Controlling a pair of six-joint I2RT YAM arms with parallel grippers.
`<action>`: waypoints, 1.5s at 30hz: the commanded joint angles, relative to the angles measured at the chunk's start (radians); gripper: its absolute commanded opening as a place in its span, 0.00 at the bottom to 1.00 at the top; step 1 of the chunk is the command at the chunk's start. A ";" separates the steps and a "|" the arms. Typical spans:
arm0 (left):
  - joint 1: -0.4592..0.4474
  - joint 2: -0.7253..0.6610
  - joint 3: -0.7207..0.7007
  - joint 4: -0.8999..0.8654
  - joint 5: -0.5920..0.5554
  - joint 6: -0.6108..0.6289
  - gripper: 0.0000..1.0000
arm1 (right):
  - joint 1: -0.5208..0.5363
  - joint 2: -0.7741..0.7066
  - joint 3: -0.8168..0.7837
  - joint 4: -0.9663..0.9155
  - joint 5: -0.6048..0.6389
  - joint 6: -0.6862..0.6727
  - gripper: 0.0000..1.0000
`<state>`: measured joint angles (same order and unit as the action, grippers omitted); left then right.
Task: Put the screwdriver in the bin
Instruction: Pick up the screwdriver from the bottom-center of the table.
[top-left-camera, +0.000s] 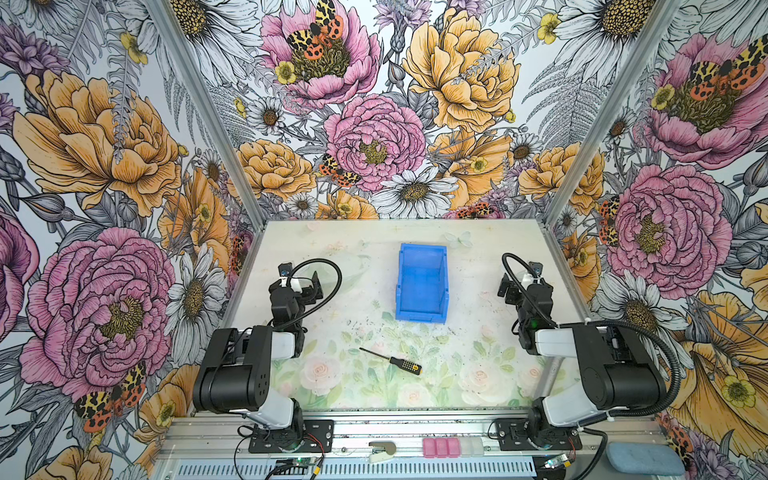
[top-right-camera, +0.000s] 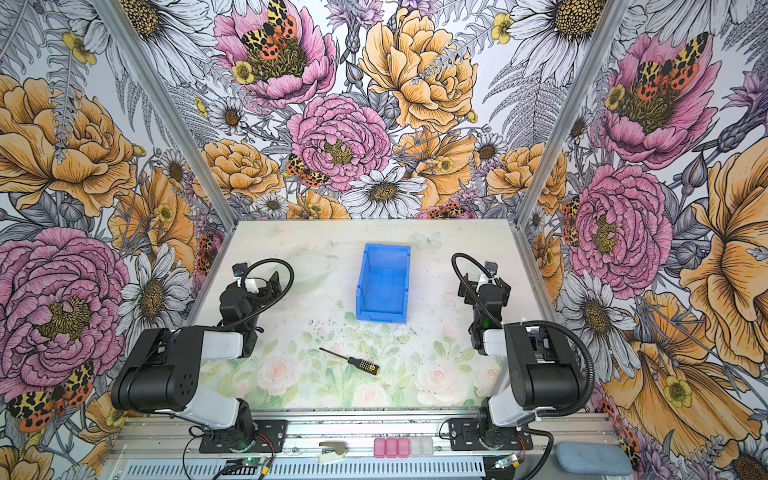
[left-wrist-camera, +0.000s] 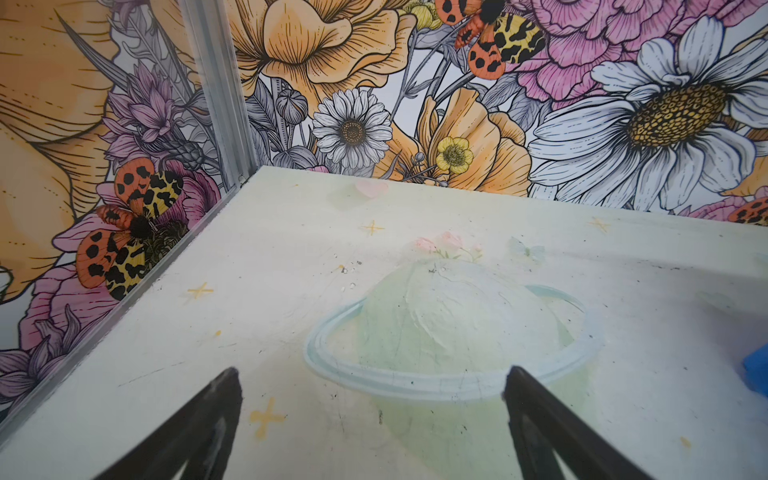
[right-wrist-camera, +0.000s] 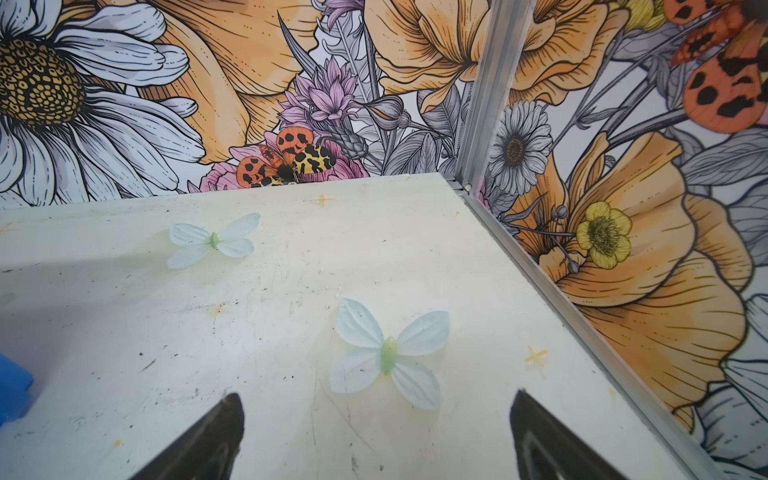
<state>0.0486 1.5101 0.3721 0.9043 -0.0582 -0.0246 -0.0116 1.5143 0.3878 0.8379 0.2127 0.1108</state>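
the screwdriver (top-left-camera: 392, 362) lies flat on the surface (top-left-camera: 465, 291), in the near middle, between the two arms and well apart from both. the bin (top-left-camera: 422, 284) stands farther back, upright, its lower cut-out side facing the screwdriver; nothing shows inside it.

the screwdriver's long axis runs diagonally. the thin dark shaft tip points toward the left arm's side and slightly away from the robot base; the black handle with yellow markings ends in a yellow cap on the near, right-arm side.

judged handling: light, rigid, not fragile. the shaft is thin and likely slick, and it sits low against the surface, so a pinch there could slip or roll. the handle is thicker and looks the better hold, taken across its width with the jaws set square to the long axis.

the left end effector (left-wrist-camera: 372, 419) is spread wide and holds nothing; its fingers (left-wrist-camera: 199, 428) hang over bare surface. the right end effector (right-wrist-camera: 376, 432) is likewise spread and holds nothing. both sit beside the bin, far from the screwdriver.

the pick is not yet begun.
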 joint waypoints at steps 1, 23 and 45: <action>0.008 -0.076 0.014 -0.087 -0.003 -0.021 0.99 | 0.006 -0.087 0.009 -0.066 0.013 -0.001 0.99; -0.183 -0.339 0.358 -1.176 0.174 -0.408 0.99 | 0.504 -0.287 0.658 -1.426 0.112 0.280 0.99; -0.509 -0.691 0.114 -1.249 0.168 -0.728 0.99 | 0.966 0.030 0.709 -1.482 -0.311 0.147 0.98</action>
<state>-0.4507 0.8635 0.5270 -0.3439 0.1207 -0.6430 0.9443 1.5230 1.0859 -0.6918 -0.0032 0.3000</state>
